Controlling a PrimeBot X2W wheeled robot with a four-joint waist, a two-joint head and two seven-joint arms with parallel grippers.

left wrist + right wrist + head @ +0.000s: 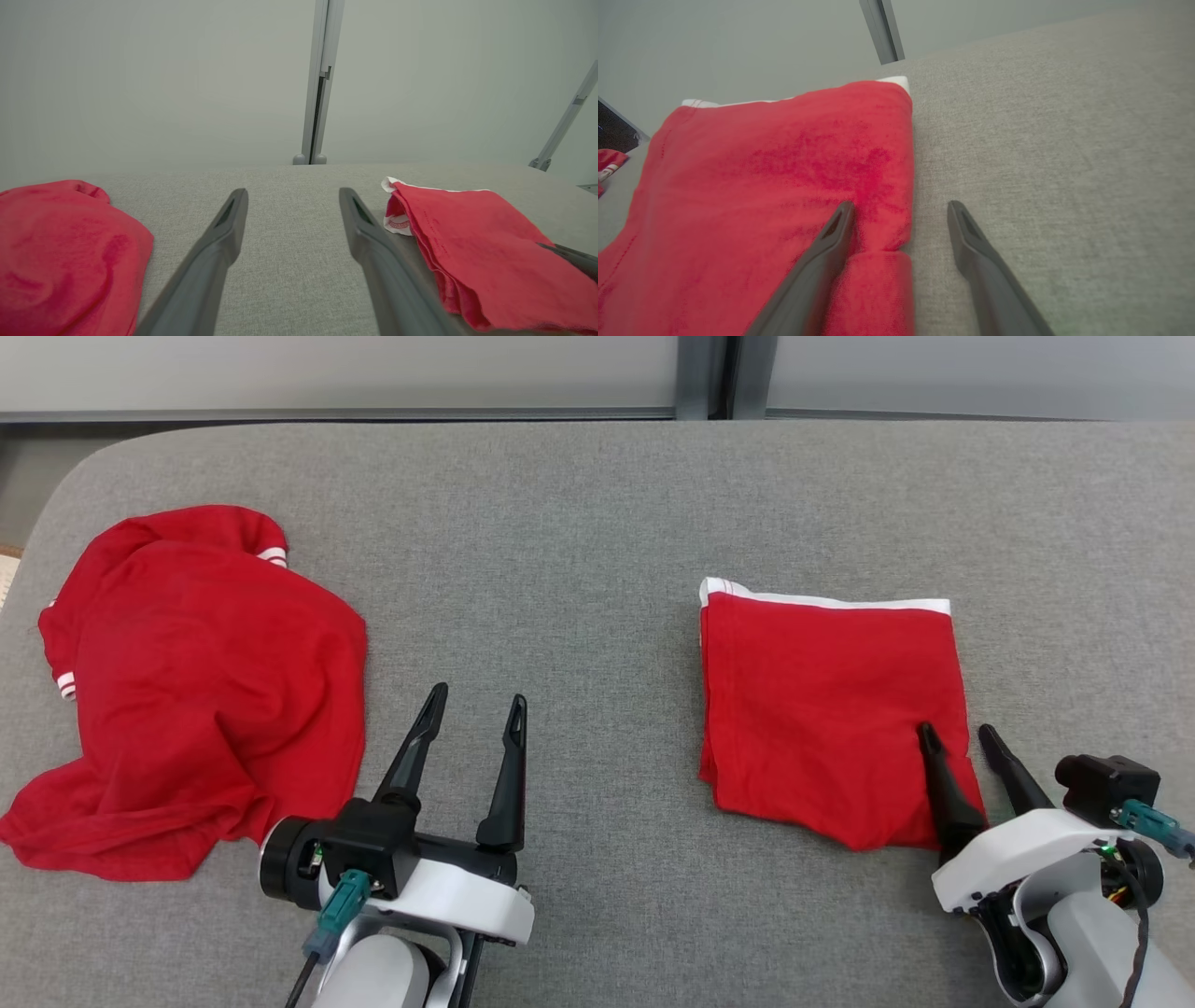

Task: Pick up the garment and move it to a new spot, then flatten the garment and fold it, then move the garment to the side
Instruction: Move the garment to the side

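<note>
A grey fabric-covered table [597, 504] runs up to pale wall panels [373, 373] split by a grey post [707, 378]. Two red garments lie on it, well apart. The folded garment [822, 709] is a neat rectangle on the robot's right, with white trim [822, 602] along its far edge. The crumpled garment [205, 691] is heaped at the left.

The right gripper [957, 730] is at the folded garment's near right corner, its fingers spread wide and clamped on nothing. One finger [817, 270] lies over the red cloth [775, 177] and the other [985, 266] over bare table, so the garment's right edge runs between them. I cannot tell whether the inner finger presses the cloth.

The left gripper [477, 697] is also spread wide and empty over bare table between the two garments, just beside the crumpled one's edge.
</note>
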